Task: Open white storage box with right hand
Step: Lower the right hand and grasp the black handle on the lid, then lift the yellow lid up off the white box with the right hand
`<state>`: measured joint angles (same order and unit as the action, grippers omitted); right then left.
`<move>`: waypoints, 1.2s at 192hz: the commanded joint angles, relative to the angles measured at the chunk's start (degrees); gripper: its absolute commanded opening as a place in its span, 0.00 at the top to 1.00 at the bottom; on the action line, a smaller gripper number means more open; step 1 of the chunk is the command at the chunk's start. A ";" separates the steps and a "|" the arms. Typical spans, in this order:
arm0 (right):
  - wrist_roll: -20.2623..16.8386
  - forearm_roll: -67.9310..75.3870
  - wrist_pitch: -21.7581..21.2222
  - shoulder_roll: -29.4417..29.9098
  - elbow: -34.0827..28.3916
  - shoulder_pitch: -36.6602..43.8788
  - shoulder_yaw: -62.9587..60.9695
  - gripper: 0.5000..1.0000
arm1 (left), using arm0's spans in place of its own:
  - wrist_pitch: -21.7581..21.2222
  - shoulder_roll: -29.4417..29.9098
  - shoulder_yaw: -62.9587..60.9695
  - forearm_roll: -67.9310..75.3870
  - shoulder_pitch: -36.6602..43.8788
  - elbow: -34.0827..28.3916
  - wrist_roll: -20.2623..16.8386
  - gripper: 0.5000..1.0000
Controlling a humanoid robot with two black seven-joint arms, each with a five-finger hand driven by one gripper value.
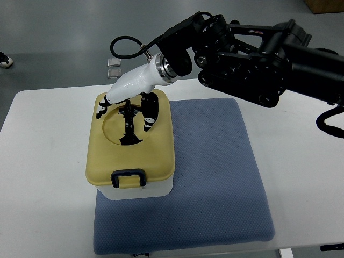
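A white storage box (pixel 134 189) with a yellow lid (pixel 105 156) and a dark front latch (pixel 128 178) stands on the left part of a blue mat (pixel 215 172). The lid is down on the box. My right arm comes in from the right edge, and its white-and-black hand (pixel 129 110) hovers over the round recess in the lid top. The fingers (pixel 150 114) are spread downward around the black handle (pixel 129 126) in that recess, not clearly closed on it. The left arm does not show.
The mat lies on a white table (pixel 301 177). Beyond the table's far edge, on the grey floor, lie two small grey squares (pixel 114 67). A shoe tip (pixel 5 60) shows at the left edge and a cardboard box (pixel 325 5) at the top right corner.
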<state>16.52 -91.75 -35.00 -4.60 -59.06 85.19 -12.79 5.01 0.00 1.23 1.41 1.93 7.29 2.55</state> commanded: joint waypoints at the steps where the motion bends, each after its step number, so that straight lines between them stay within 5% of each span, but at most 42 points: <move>1: 0.00 -0.36 0.00 0.29 0.00 -0.02 0.04 0.27 | 0.00 0.00 0.00 0.00 0.00 0.00 0.00 0.00; 69: 0.09 -0.89 0.00 0.64 0.00 -0.02 0.04 0.41 | 0.00 0.00 0.00 0.00 0.00 0.00 0.00 0.00; 163: 0.09 -1.50 0.00 1.52 0.00 -0.29 0.04 0.73 | 0.00 0.00 0.00 0.00 0.00 0.00 0.00 0.00; 206: 0.88 -1.50 0.00 1.52 -0.09 -0.03 -0.13 0.97 | 0.00 0.00 0.00 0.00 0.00 0.00 0.00 0.00; 230: 1.24 -1.50 0.00 1.61 -0.09 0.50 -0.48 0.99 | 0.00 0.00 0.00 0.00 0.00 0.00 0.00 0.00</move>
<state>17.36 -93.25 -35.00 -3.07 -59.14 85.21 -12.98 5.01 0.00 1.23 1.40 1.93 7.30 2.54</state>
